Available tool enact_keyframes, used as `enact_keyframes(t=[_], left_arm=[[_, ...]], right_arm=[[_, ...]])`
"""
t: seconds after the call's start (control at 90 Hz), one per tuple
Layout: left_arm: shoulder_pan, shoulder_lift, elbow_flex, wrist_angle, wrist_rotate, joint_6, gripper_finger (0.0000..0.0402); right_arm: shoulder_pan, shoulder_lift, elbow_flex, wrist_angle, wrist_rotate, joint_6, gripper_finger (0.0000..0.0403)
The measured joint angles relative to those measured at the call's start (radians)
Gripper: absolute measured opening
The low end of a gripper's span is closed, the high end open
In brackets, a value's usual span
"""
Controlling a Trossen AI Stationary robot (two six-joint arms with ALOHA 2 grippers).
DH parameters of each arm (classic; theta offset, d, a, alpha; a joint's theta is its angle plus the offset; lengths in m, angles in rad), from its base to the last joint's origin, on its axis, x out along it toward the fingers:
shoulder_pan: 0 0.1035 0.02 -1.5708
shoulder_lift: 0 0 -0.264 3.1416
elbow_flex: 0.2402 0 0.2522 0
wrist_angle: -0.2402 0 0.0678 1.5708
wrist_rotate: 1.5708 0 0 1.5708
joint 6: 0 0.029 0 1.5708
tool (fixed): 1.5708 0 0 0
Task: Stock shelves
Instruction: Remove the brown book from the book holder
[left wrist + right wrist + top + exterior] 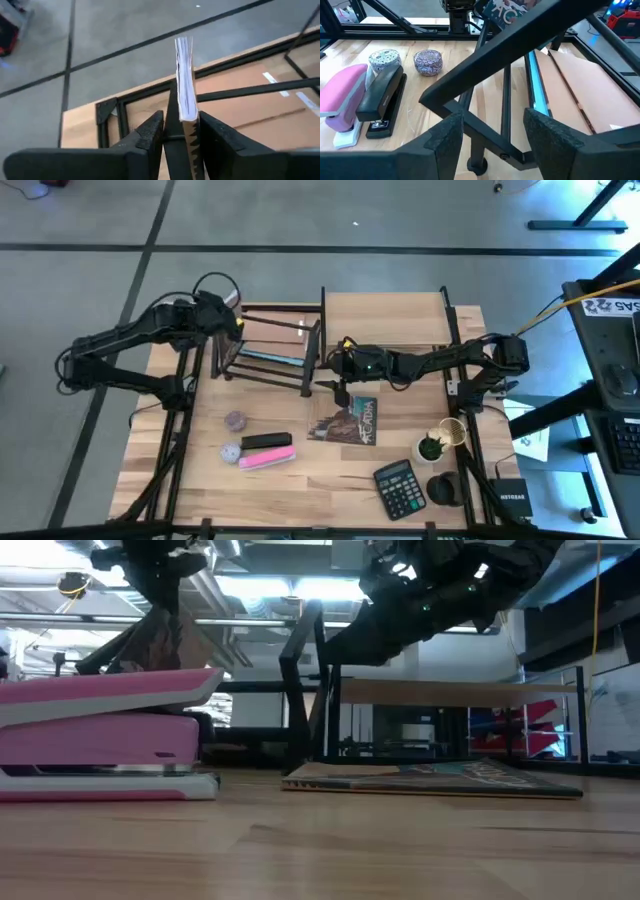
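My left gripper [232, 323] is at the far left end of the low black rack [270, 355], shut on a thin book [184, 75] seen edge-on, white pages showing. My right gripper [335, 377] is at the rack's right end, open, its fingers either side of a slanting black bar [520, 45] of the rack's end frame. A blue-edged book [535, 75] and brown flat items lie in the rack. The light wood shelf [385, 320] stands behind the right arm. Another book [350, 420] lies flat on the table. My left gripper pinches the thin book between its two fingers at the spine end [190, 142]. The rest of the book sticks out past the fingertips, its page edges [184, 60] turned to the wrist camera. It is above the rack's black bars. My right gripper: whether a finger [455, 132] touches the rack's bar, I cannot tell.
On the near left of the table lie a pink stapler [268, 458] and a black stapler [265, 441], with two small round tins [235, 420] [230, 452] beside them. A calculator [400, 487] and a small potted plant [432, 446] sit near the right front.
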Motion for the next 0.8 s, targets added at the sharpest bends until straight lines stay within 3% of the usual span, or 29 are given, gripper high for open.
enact_keyframes(t=[0.356, 0.522, 0.8], left_arm=[[-0.013, -0.003, 0.074, 0.004, 0.015, 0.011, 0.0097], [-0.013, -0.002, 0.074, -0.007, 0.111, 0.032, 0.0097], [-0.012, -0.002, 0.074, -0.009, 0.132, 0.013, 0.0097]], right_arm=[[0.000, 0.000, 0.000, 0.000, 0.000, 0.000, 0.0195], [0.000, 0.000, 0.000, -0.001, 0.000, 0.000, 0.0195], [0.000, 0.000, 0.000, 0.000, 0.000, 0.000, 0.0195]])
